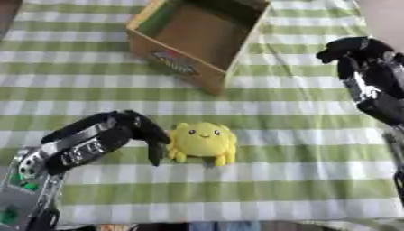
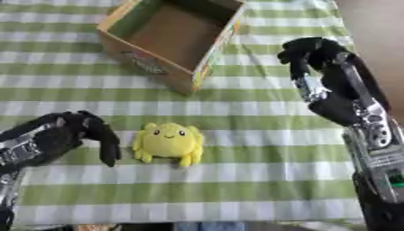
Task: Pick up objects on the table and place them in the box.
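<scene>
Right in the near middle of the worktop (image 1: 315, 149) sits the yellow plush toy (image 1: 204, 141), a round little thing with a smiling face and stubby legs, flat on the green and white checked cloth (image 1: 94, 94). It's upright, face toward the camera, nothing gripping it.

Just to its left, there's the left hand (image 1: 134, 131), coming in from the lower left corner on a black and silver arm. The fingers (image 1: 155, 149) are curled downward with their tips pointing at the cloth, right beside the toy's left flank. From the left eye view they look almost touching; the right eye view shows a narrow strip of cloth between them and the toy. So it's curled, but open and holding nothing.

Further up the cloth, beyond the toy and a touch to the left, the cardboard box (image 1: 197, 38) stands open at the top, turned at an angle so one corner points toward the toy. A printed mark shows on its near outer wall, too blurred to read. The inside looks bare brown.

Over on the right side, the right hand (image 2: 312, 54) hangs raised above the cloth, well apart from toy and box alike, its dark fingers bent inward and holding nothing.
</scene>
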You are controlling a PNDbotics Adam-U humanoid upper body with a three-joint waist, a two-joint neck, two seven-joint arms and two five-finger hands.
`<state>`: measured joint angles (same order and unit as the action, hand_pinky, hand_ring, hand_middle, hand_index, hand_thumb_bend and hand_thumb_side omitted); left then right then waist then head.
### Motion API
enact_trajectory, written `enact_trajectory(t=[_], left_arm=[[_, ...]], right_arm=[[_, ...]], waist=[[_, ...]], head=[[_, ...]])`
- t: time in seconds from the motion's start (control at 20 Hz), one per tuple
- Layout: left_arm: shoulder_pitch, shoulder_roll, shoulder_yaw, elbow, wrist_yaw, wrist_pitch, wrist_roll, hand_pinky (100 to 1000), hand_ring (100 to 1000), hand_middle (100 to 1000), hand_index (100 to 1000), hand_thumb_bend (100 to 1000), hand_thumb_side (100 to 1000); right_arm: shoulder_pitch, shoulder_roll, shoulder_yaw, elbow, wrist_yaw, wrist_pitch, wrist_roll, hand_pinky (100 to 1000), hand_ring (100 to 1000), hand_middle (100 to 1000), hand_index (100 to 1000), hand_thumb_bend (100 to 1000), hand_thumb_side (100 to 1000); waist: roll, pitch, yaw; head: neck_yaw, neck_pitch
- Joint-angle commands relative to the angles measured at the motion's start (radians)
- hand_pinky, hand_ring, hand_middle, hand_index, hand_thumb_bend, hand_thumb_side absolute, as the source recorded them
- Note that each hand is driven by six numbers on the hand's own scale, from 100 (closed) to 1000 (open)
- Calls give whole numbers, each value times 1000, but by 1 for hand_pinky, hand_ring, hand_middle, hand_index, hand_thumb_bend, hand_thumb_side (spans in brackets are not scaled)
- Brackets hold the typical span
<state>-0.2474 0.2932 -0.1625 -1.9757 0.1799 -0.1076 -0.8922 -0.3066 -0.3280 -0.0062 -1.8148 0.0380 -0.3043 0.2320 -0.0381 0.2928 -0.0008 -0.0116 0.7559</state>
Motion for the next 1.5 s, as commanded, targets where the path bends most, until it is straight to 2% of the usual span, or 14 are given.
enact_trajectory(t=[0.05, 0.2, 0.5, 0.8, 0.85, 0.9, 1.25, 1.45, 1.5], left_arm=[[-20, 62, 7, -24, 9, -61, 17, 634, 580, 535, 790, 100, 1000], [-33, 106, 2, -24, -3, -116, 42, 652, 616, 577, 807, 100, 974], [-82, 205, -51, -24, -35, -215, 68, 688, 691, 653, 846, 100, 929], [-156, 296, -122, -24, -139, -302, 96, 727, 723, 699, 867, 100, 871], [-172, 310, -136, -24, -161, -319, 93, 730, 724, 704, 868, 100, 853], [-186, 322, -148, -24, -181, -338, 88, 730, 724, 704, 867, 100, 860], [-280, 416, -229, -24, -264, -473, 48, 753, 719, 706, 859, 100, 779], [-313, 451, -258, -24, -324, -504, 42, 759, 686, 698, 857, 100, 702], [-317, 454, -261, -24, -343, -504, 48, 755, 669, 695, 855, 100, 660]], right_arm=[[-5, -19, -11, -33, 18, -4, -16, 769, 721, 561, 754, 100, 536], [-7, -25, -14, -50, 23, -10, -24, 770, 727, 565, 756, 100, 534], [-13, -52, -30, -98, 35, -13, -55, 776, 736, 574, 760, 100, 527], [-15, -79, -35, -126, 38, -7, -72, 776, 735, 575, 762, 100, 525], [-15, -81, -36, -127, 37, -6, -72, 776, 734, 575, 762, 100, 585], [-15, -83, -37, -128, 36, -5, -72, 776, 734, 575, 762, 100, 525], [-10, -94, -40, -129, 29, -1, -72, 774, 730, 572, 762, 100, 525], [-10, -95, -39, -128, 27, 1, -71, 774, 729, 571, 761, 100, 525], [-10, -95, -39, -128, 27, 1, -71, 773, 729, 571, 761, 100, 525]], waist=[[5, -21, -3], [7, -24, -10], [12, -37, -40], [17, -51, -78], [18, -53, -84], [18, -55, -89], [23, -67, -116], [24, -69, -122], [24, -70, -123]], head=[[0, 5], [-1, 7], [6, 13], [11, 14], [10, 14], [9, 14], [6, 12], [0, 6], [-1, 4]])
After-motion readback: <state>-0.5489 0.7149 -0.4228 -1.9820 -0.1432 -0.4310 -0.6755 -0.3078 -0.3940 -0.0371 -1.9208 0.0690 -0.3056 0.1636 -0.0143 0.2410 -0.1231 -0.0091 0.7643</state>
